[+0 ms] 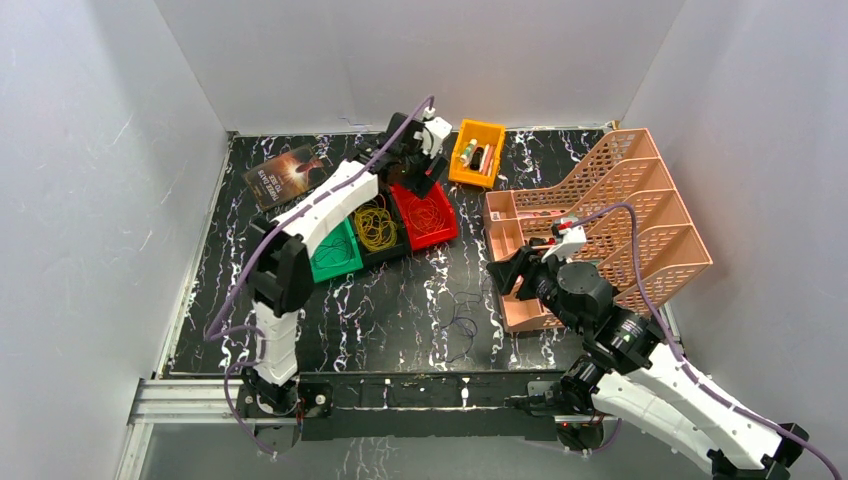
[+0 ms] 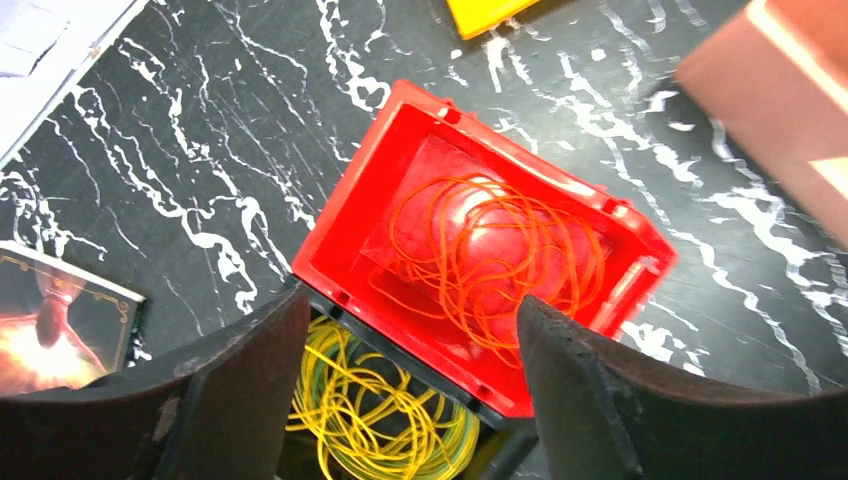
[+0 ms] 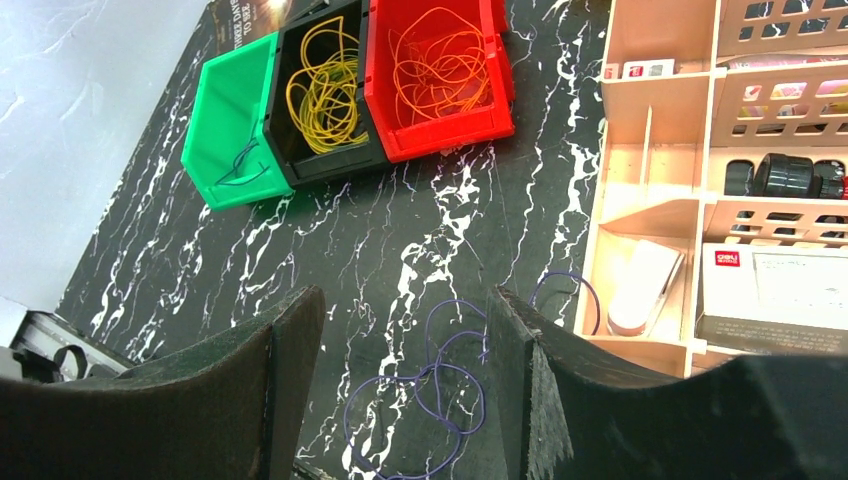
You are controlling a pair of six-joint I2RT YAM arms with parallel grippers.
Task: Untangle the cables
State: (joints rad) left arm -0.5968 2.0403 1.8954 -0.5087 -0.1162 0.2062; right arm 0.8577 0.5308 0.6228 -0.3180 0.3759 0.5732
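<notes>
tabletop from above: the left gripper (image 1: 425, 150) hangs over the far end of the red bin (image 1: 450, 233). beside that bin sit a black bin (image 1: 395, 252) and a green bin (image 1: 335, 262), all three touching in a row. the right gripper (image 1: 508, 275) is high by the near corner of the pink organizer (image 1: 640, 200). loose purple wires (image 1: 458, 322) lie on the bare marble between the two arms.

left wrist view: both fingers (image 2: 230, 390) stand wide apart with nothing between them. below, the orange wires (image 2: 490, 255) are coiled in the red bin and the yellow wires (image 2: 370, 410) in the black one.

right wrist view: these jaws are also spread wide and hold nothing, with the purple wires on the table just beyond the fingertips. dark green wires lie in the green bin.
</notes>
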